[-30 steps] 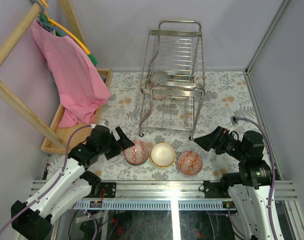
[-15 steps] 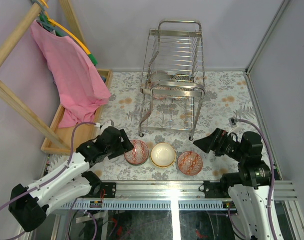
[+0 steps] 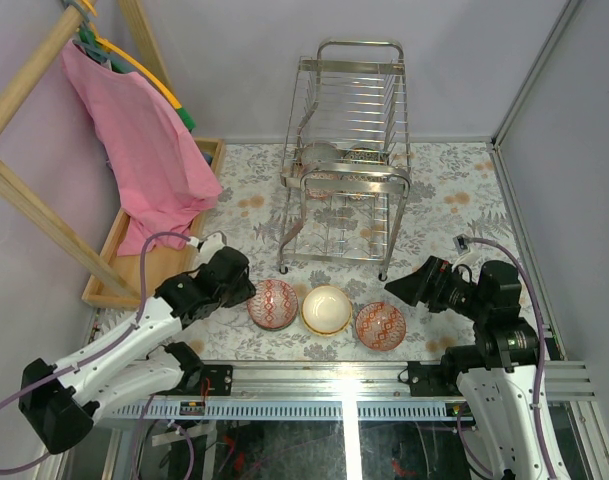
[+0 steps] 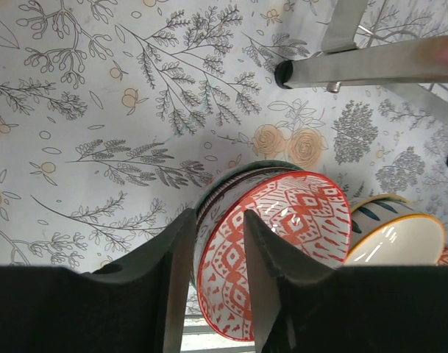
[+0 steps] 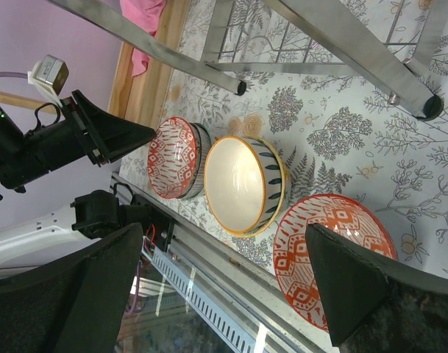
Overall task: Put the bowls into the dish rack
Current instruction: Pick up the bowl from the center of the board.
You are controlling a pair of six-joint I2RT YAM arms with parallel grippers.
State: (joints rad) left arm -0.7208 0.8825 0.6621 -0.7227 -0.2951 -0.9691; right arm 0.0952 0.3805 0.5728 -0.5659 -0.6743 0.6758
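Observation:
Three bowls stand in a row at the table's near edge. The left one is a red-white bowl (image 3: 274, 304) (image 4: 297, 220), nested in a dark striped bowl (image 4: 216, 190). My left gripper (image 3: 247, 289) (image 4: 215, 246) is part open around its left rim, one finger inside, one outside. To its right sit a cream bowl (image 3: 326, 309) (image 5: 242, 184) and another red-white bowl (image 3: 380, 325) (image 5: 334, 250). My right gripper (image 3: 392, 288) (image 5: 224, 235) hangs open above and right of them, holding nothing. The chrome dish rack (image 3: 349, 100) stands behind, with bowls (image 3: 320, 156) on its upper tier.
A wooden tray (image 3: 119, 270) lies at the left under a pink cloth (image 3: 144, 150) hanging from a wooden frame (image 3: 34, 200). The rack's legs (image 4: 371, 62) (image 5: 341, 37) stand close behind the bowls. A metal rail (image 3: 344, 385) runs along the near edge.
My left gripper moved right onto the left bowl's rim and its fingers closed from wide open to part open around it. The right gripper edged slightly left.

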